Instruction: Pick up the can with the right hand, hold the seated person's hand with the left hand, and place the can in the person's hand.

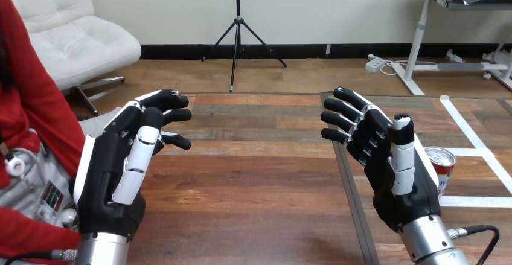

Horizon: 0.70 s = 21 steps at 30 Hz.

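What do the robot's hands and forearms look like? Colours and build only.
The left hand and the right hand match: black palms, black jointed fingers, a white shell on each thumb, white casing along the back edge. Each sits on a silver metal cylinder, the left forearm and the right forearm.

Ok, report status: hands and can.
Left hand open, raised. Right hand open, raised. Can upright on table, beside right hand, untouched. Nothing seen between them.

head view | from robot's head | forward-down across table [253, 210] | left robot hand [102, 183], right robot hand [383, 180] close
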Each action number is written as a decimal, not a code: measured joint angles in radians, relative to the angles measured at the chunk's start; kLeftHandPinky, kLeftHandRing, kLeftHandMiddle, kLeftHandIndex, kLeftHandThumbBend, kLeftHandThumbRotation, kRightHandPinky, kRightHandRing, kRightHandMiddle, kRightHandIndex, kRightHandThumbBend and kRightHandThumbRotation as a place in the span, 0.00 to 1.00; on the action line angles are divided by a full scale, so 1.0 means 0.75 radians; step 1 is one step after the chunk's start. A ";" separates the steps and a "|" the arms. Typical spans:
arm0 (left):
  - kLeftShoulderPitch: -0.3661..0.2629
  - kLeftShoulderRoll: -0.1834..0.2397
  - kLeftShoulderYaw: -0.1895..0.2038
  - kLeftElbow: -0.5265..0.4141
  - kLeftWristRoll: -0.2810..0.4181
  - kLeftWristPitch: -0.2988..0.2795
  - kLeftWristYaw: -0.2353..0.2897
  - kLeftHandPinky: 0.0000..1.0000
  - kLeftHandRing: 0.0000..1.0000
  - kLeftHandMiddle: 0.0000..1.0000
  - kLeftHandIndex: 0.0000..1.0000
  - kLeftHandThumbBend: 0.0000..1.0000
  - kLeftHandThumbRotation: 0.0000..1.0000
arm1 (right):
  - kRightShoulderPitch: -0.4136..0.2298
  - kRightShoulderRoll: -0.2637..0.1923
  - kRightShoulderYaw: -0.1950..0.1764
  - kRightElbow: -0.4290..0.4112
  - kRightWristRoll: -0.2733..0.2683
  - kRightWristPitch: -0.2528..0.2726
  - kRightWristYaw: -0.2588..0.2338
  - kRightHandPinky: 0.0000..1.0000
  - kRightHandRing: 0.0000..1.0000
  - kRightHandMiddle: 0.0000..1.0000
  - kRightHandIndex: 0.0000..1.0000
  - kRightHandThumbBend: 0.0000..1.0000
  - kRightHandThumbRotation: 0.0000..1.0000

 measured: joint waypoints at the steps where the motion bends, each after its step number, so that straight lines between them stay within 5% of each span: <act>1: 0.000 0.000 0.000 0.000 0.000 0.001 0.001 0.46 0.69 0.70 0.66 0.62 0.73 | 0.000 0.000 0.000 0.000 0.000 0.000 0.000 0.77 0.82 0.83 0.84 0.93 1.00; 21: 0.000 0.000 0.000 -0.002 0.001 0.003 0.012 0.45 0.69 0.70 0.65 0.59 0.73 | 0.003 0.000 0.000 0.000 -0.011 0.001 0.004 0.78 0.84 0.84 0.85 0.93 1.00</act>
